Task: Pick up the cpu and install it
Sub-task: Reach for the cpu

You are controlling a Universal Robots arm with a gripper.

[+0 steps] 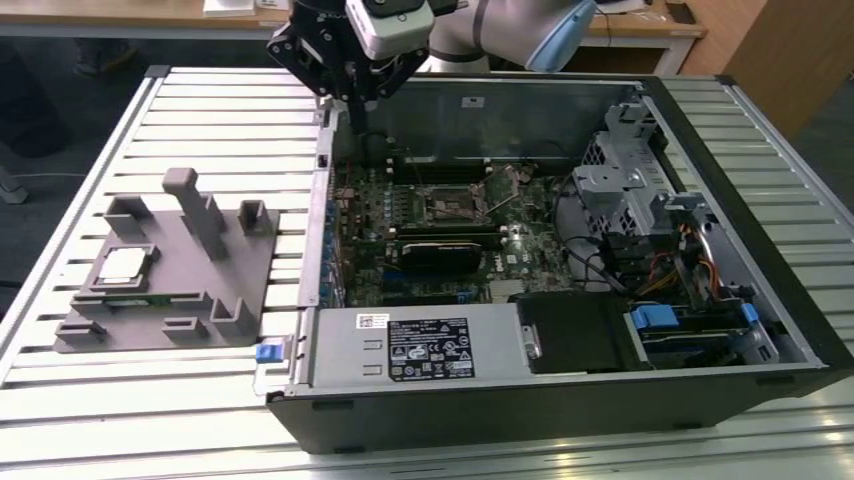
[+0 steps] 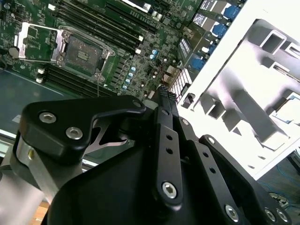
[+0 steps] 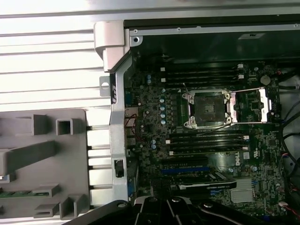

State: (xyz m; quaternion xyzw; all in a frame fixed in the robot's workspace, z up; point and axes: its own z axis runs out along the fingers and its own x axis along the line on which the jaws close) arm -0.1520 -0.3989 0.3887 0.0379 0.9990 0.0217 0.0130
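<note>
The claw (image 1: 358, 100) hangs tips down, fingers pressed together with nothing between them; the second wrist view shows it (image 2: 165, 92) the same way. Nearest beneath it is a side wall of the open case (image 1: 534, 420). On one side of that wall, inside the case, lies the board (image 3: 154, 140). Farther in on the board sits the socket (image 3: 206, 108), uncovered, with its metal lid (image 3: 253, 105) swung flat beside it. On the other side of the wall, out on the slatted table (image 1: 200, 120), stands a gray holder (image 1: 200, 300), well apart from the claw. The cpu (image 1: 123, 265) lies flat in a recess on the holder's part farthest from the case, silvery top up, untouched.
</note>
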